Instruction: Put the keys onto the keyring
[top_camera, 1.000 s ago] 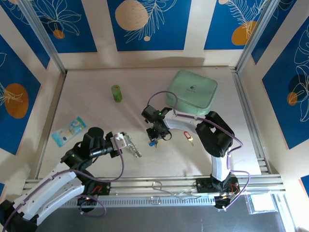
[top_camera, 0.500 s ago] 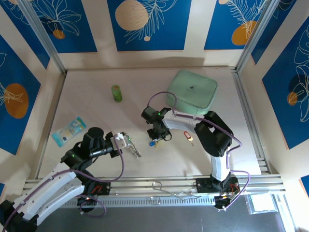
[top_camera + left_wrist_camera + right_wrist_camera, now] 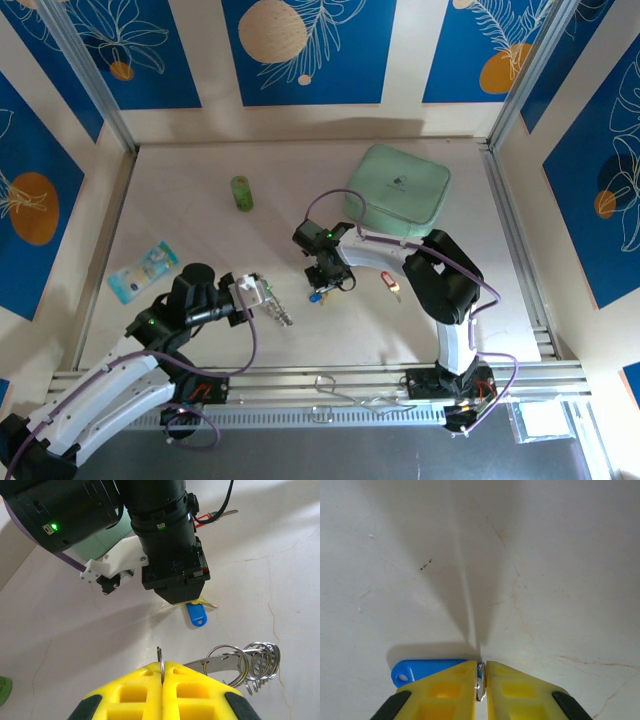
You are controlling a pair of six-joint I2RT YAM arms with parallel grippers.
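**Q:** From the left of the overhead view, what lies on the surface (image 3: 190,225)?

**A:** A blue packet (image 3: 143,270) sits far left and a green cylinder (image 3: 240,192) stands further back. Both are well apart from the work. Next comes the left gripper (image 3: 262,298), reaching in from the near left. Its yellow fingers (image 3: 130,690) are clenched on the thin wire of the keyring (image 3: 247,661). The ring's silvery loops and a flat metal strip stick out to the right of the gripper, well above the surface.

**Q:** And the keys?

**A:** Near the middle, the right gripper (image 3: 322,285) points straight down. Its wrist camera shows the jaws closing around the small split ring of the blue-tagged key (image 3: 427,670). The blue tag pokes out to the left of the jaws, at or just above the surface; I cannot tell which. It is near the keyring but not touching it. Further right, the red-tagged key (image 3: 390,285) lies flat and alone on the surface, with nothing gripping it. A mint-green pouch (image 3: 397,190) rests behind it.

**Q:** How far along is the task?

**A:** Early, by my reading. The left gripper has hold of its part, but the right is still closing on the first key's ring. Neither key is threaded on the keyring. What is left is bringing the blue-tagged key to the ring and working it on. The red-tagged key then needs picking up and threading as well.
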